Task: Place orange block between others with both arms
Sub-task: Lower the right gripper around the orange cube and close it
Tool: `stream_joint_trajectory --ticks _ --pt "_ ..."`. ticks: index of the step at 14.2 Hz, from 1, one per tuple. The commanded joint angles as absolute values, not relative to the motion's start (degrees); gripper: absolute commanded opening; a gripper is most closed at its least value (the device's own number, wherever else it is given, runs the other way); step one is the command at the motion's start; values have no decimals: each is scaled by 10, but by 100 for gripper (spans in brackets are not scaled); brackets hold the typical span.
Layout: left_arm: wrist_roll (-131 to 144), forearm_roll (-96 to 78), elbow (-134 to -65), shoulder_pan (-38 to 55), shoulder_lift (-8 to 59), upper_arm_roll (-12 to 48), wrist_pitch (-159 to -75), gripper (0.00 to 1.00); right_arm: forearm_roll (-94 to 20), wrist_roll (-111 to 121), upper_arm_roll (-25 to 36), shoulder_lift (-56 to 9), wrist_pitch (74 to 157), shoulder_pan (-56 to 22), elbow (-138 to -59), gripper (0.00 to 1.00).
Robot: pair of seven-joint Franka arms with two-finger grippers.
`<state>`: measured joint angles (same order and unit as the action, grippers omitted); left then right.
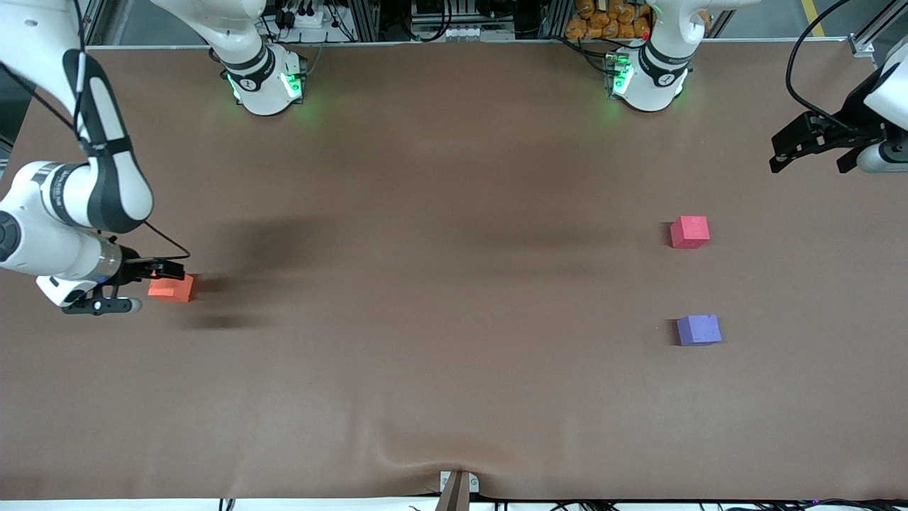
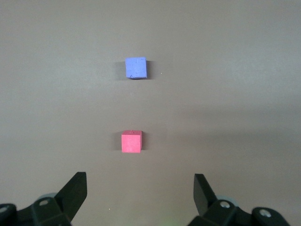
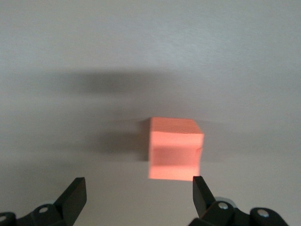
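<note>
The orange block [image 1: 172,288] [image 3: 175,148] sits on the table at the right arm's end. My right gripper [image 1: 162,274] [image 3: 138,190] is low beside it and open; the block lies just ahead of the fingertips, close to one finger and outside the gap. The others stand at the left arm's end: a pinkish-red cube [image 1: 689,232] [image 2: 131,141] and a purple cube [image 1: 699,330] [image 2: 136,68] nearer the front camera, with a gap between them. My left gripper [image 1: 811,165] [image 2: 140,188] hangs open and empty in the air past the red cube, by the table's end.
Brown table cover [image 1: 425,298] has a wrinkle at its front edge by a clamp [image 1: 457,488]. The arms' green-lit bases [image 1: 266,81] [image 1: 649,78] stand along the back edge. Cables and orange items [image 1: 610,18] lie off the table.
</note>
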<state>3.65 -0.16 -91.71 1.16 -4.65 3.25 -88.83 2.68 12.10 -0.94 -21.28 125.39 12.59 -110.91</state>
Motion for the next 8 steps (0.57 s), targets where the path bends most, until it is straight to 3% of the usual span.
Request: stream_joint_trajectory --ticks 1,5,8 --pt "25 4 -914 6 -47 35 -890 100 34 156 -18 -219 1321 154 -1144 100" --pt "25 4 -914 6 -46 35 -903 100 34 157 -17 -253 1396 156 -1157 100" --pt "24 4 -914 8 -38 37 -910 100 34 159 -18 -272 1401 170 -1159 100"
